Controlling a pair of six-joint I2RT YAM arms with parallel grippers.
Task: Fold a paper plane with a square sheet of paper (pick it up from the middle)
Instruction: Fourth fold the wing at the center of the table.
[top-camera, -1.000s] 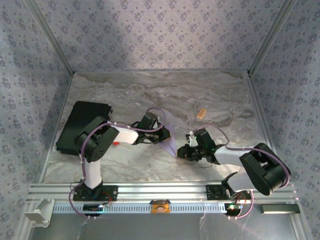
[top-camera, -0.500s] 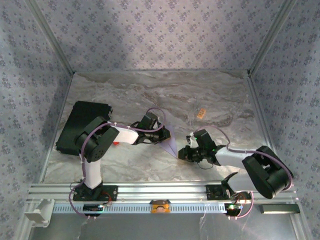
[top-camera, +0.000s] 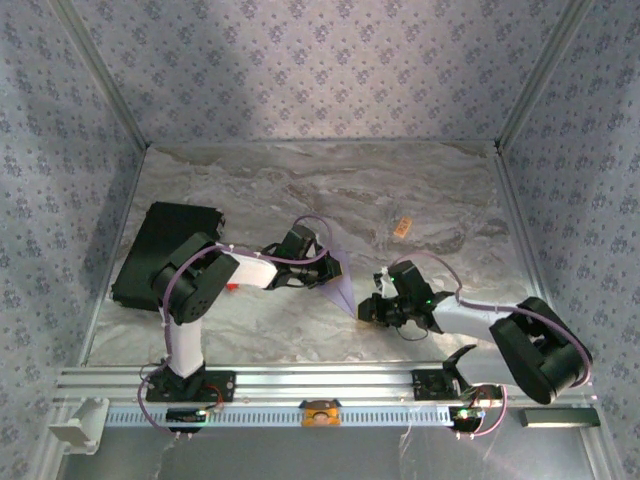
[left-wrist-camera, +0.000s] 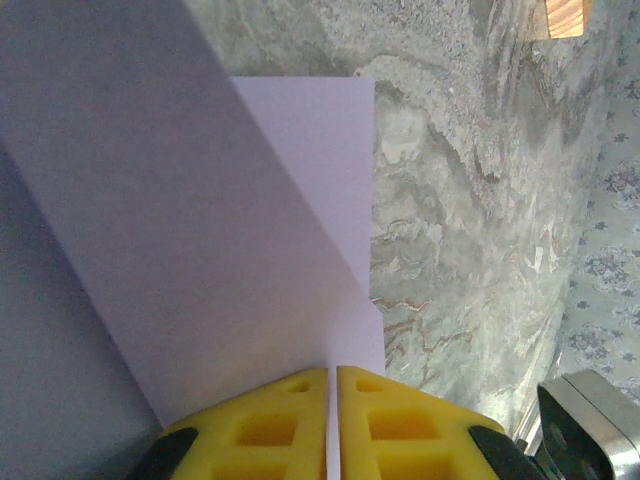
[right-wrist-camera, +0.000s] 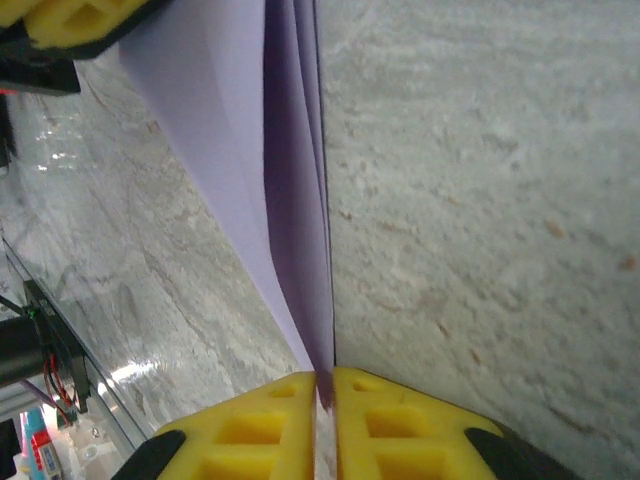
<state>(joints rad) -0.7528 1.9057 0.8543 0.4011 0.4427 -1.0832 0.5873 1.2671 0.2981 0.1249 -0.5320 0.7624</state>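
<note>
The square sheet of paper (left-wrist-camera: 250, 250) is thin, smooth and matt. The yellow fingers (left-wrist-camera: 270, 430) look like dull plastic. The counter (right-wrist-camera: 480, 200) is stone-patterned and slightly rough. The far block (left-wrist-camera: 565, 15) is bare wood; the near rail (top-camera: 300, 380) is metal.

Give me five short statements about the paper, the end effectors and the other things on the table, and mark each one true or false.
1. The left end effector is shut on the lavender paper. True.
2. The right end effector is open, clear of the paper. False: it is shut on the paper's edge.
3. The paper is a flat, unfolded square. False: a diagonal fold and stacked layers show.
4. The tan block lies on the black pad. False: it lies on the marbled table, to the right of the paper.
5. The black pad lies at the table's left side. True.
</note>
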